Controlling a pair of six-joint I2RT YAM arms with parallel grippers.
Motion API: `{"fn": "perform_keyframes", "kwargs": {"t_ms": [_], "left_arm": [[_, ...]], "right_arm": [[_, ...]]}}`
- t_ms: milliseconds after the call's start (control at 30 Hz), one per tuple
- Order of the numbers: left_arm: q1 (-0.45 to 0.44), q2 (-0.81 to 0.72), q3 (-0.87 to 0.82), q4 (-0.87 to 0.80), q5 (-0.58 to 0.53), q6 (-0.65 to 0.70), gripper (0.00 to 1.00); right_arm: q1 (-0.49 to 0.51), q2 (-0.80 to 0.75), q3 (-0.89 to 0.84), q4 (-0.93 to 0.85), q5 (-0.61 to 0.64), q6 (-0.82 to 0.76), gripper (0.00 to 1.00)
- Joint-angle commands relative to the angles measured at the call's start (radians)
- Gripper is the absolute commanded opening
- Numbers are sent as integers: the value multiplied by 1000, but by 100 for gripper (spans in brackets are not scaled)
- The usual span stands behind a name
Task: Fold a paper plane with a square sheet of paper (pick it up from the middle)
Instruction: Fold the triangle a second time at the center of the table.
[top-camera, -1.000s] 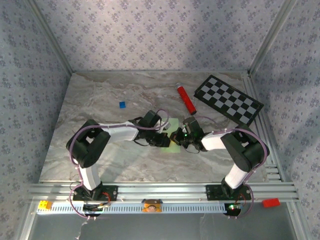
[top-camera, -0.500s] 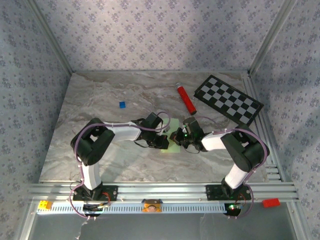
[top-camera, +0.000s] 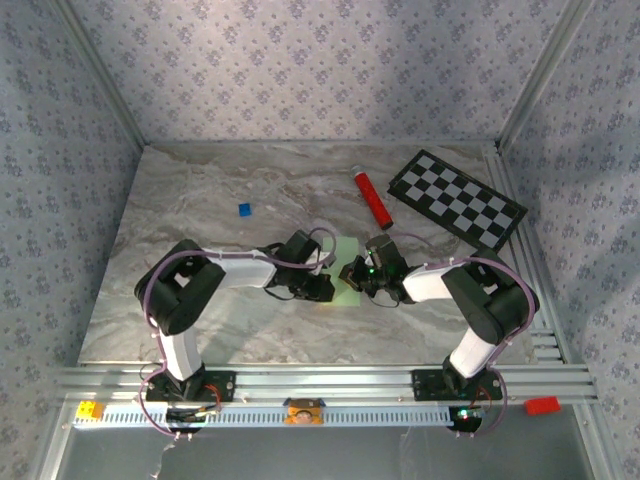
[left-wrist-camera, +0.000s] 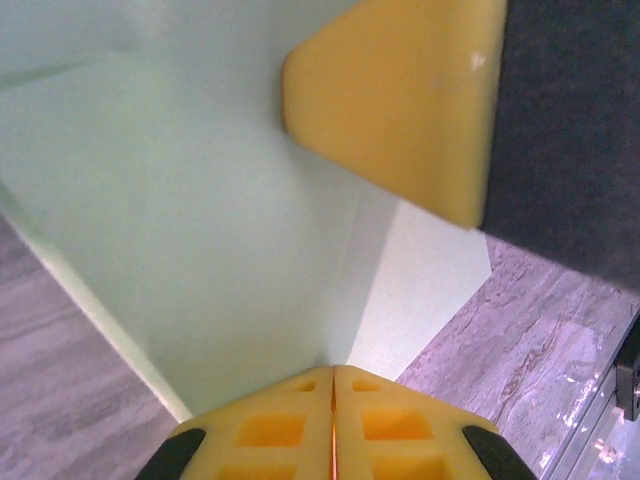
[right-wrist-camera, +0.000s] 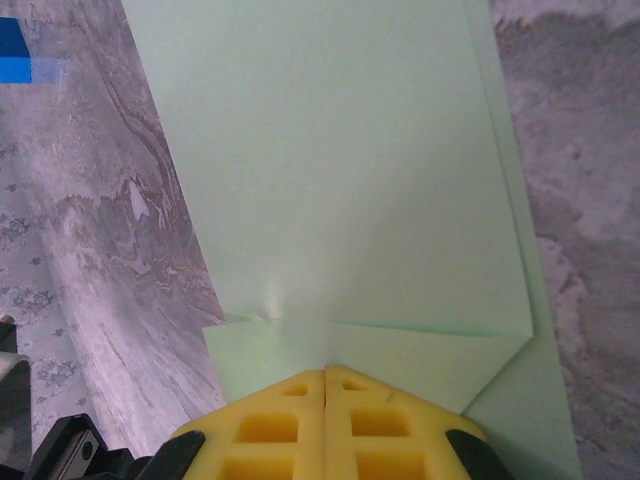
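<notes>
paper shows layered folds at right wrist, plain overhead.

left claw slid toward its base, more paper uncovered

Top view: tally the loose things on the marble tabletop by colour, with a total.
Green: 1, paper
Red: 1, tube
Blue: 1, square
Black-and-white: 1, checkerboard
Total: 4
</notes>
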Motion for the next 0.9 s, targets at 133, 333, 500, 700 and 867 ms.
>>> {"fn": "perform_keyframes", "kwargs": {"t_ms": [133,333,500,700,867], "left_arm": [[5,-60,-90,-69,9,-19,9],[9,-96,-151,-54,22,-42,9],[8,-213,-124,-58,68,-59,10],[28,-226,-58,-33,25,-59,12],[33,-84,27,5,76,-69,8]], "right_arm": [[-22,18,-46,-150,66,-29,0],[-22,19,-43,-150,62,-32,0],[-22,12,-41,-147,57,-25,0],[-21,7,-38,-140,57,-19,0],[-18,10,-34,-136,51,-19,0]]}}
